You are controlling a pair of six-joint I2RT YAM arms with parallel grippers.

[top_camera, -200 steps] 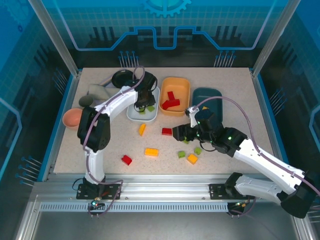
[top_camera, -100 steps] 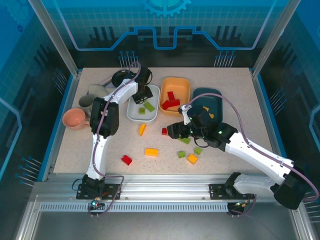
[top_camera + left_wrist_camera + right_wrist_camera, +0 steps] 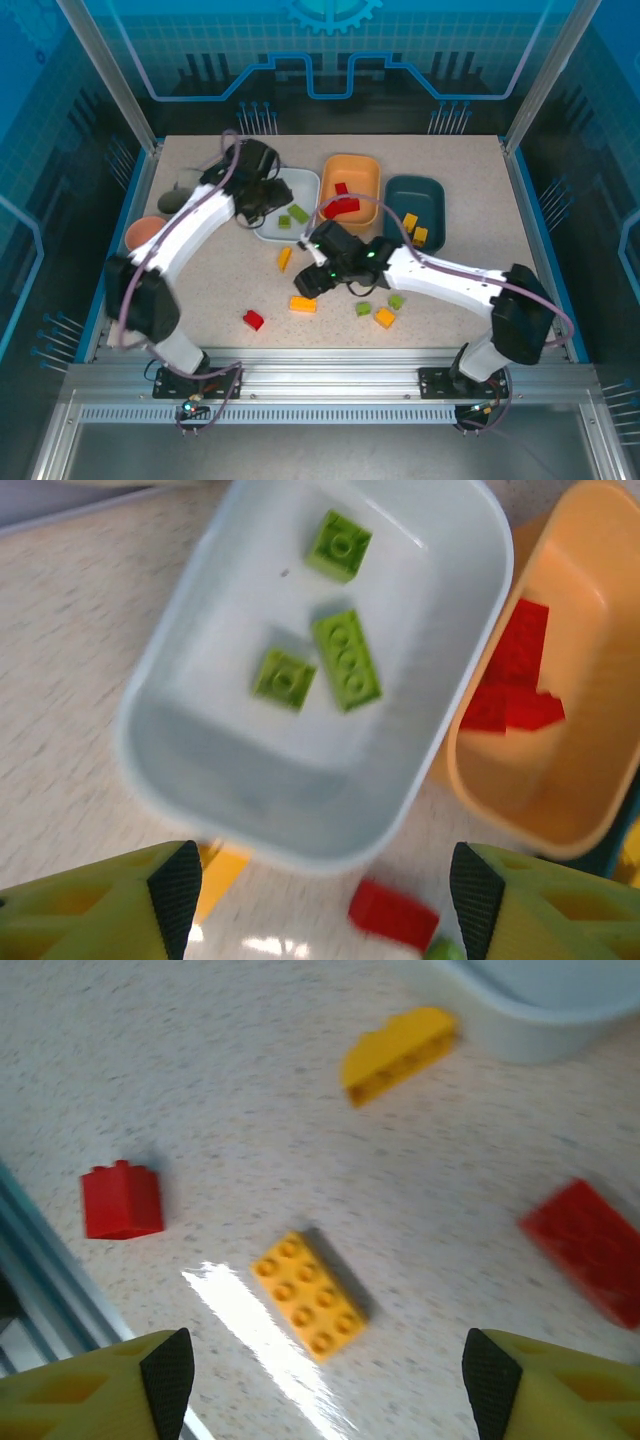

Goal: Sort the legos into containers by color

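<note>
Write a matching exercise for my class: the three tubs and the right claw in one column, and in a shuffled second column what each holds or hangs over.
Column one
1. white tub
2. orange tub
3. dark teal tub
4. right claw

Column two
A. red bricks
B. open, over a flat yellow brick on the table
C. green bricks
D. yellow bricks

Pairs: 1-C, 2-A, 3-D, 4-B

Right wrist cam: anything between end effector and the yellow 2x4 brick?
Nothing: in the right wrist view, bare tabletop with glare separates the right end effector from the yellow brick.
</note>
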